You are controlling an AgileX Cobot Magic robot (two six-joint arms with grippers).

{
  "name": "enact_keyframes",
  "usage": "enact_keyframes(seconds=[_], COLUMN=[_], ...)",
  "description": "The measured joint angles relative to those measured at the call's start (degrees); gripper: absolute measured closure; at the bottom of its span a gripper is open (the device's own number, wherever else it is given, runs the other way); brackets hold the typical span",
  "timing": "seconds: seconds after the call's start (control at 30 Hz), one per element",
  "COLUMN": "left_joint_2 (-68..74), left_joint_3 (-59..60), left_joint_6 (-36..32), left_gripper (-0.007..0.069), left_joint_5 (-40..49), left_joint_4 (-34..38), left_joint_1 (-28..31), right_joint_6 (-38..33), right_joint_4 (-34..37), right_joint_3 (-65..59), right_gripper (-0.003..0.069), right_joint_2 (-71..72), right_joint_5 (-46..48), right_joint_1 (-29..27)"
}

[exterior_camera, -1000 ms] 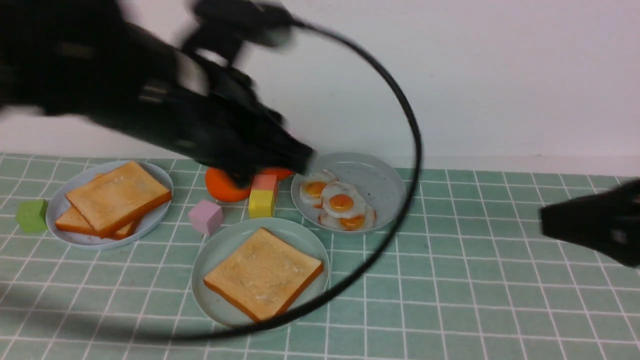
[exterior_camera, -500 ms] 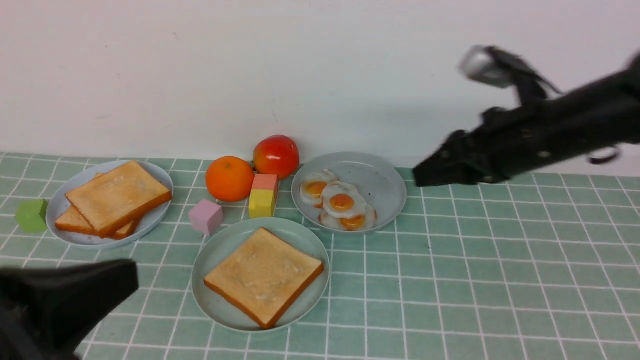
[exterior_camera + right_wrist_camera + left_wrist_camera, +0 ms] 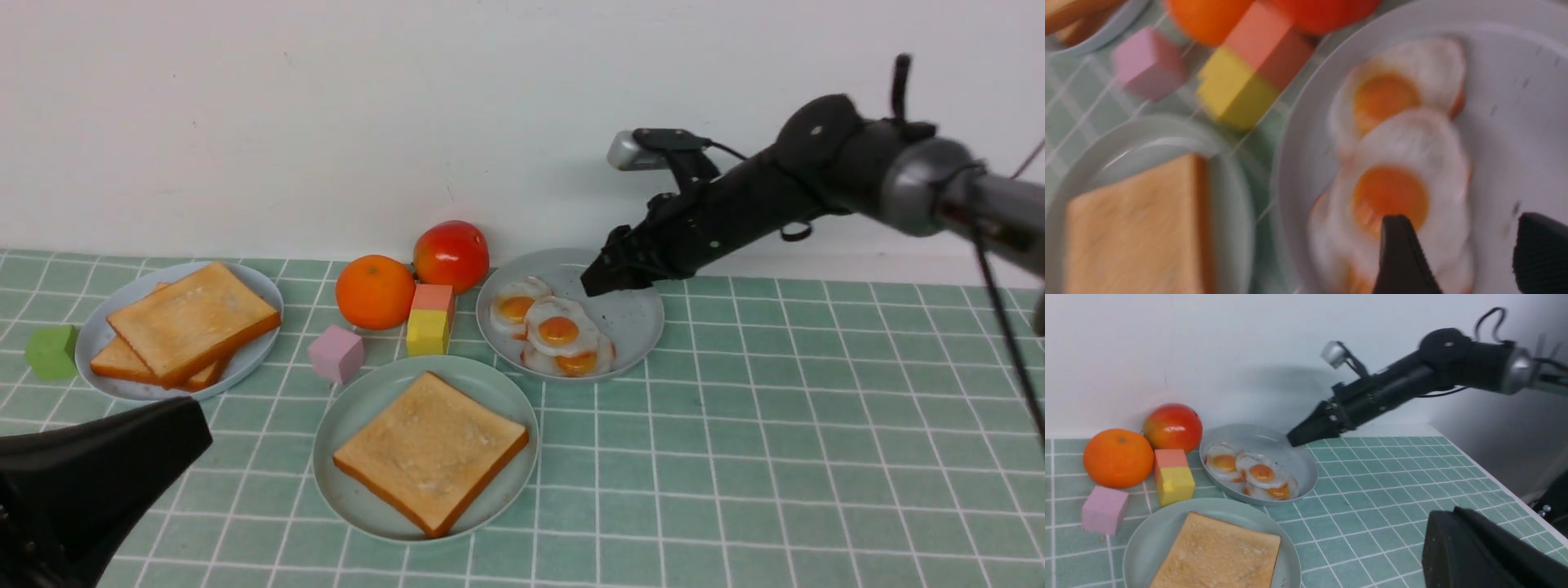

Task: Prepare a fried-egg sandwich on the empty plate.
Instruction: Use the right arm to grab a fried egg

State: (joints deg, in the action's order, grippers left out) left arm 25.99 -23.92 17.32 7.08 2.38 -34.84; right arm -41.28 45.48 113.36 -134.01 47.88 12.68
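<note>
Fried-egg sandwich (image 3: 429, 449) so far is one toast slice, lying flat on the mint-green plate (image 3: 357, 406), top face bare. That plate sits near the front middle of the green tiled table (image 3: 775, 457). Everything else, relative to it:
- grey speckled plate (image 3: 633, 310): just behind it and to its right, rims close. Three fried eggs (image 3: 558, 331) overlap on the side nearer the mint-green plate.
- right gripper (image 3: 602, 282): behind-right, over the grey speckled plate's far half, arm angled down from the right. Fingers (image 3: 1400, 257) spread wide, nothing between them. In the right wrist view one finger overlaps an egg; contact or not, cannot tell.
- left gripper (image 3: 186, 437): to its left, high, clear of everything. Fingers pressed together, holding nothing.
- bluish plate (image 3: 96, 343): behind-left, well apart, two toast slices (image 3: 192, 318) stacked askew on it.
- pink cube (image 3: 335, 354) and yellow block (image 3: 427, 332): just behind its rim. Salmon block (image 3: 433, 298) touches the yellow block's far side.
- orange (image 3: 375, 291) and red fruit (image 3: 451, 256): further back, near the wall.
- green cube (image 3: 51, 351): far left, just beside the bluish plate.
</note>
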Motion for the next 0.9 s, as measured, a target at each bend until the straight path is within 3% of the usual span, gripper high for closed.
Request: enact_keyframes(seconds=[0.3,0.63,0.9], left_joint_2=[0.10,0.10,0.10], left_joint_3=[0.05,0.10,0.10], left_joint_6=[0.00,0.00,0.00], left_gripper=[0.0638,0.0638,0.0638], left_joint_5=[0.17,0.28,0.32], left_joint_4=[0.12,0.17,0.11], left_joint_1=[0.00,0.00,0.00], right_joint_6=[0.06,0.69,0.69], right_joint_4=[-0.76,-0.04,-0.04], right_joint_3=[12.72,14.28,14.45], right_gripper=[0.0266,0.0279,0.0337], right_joint_2=[-12.03,-13.43,-13.31], right_joint_5=[-1.84,-3.07,0.31], right_joint_1=[1.16,1.16,1.10])
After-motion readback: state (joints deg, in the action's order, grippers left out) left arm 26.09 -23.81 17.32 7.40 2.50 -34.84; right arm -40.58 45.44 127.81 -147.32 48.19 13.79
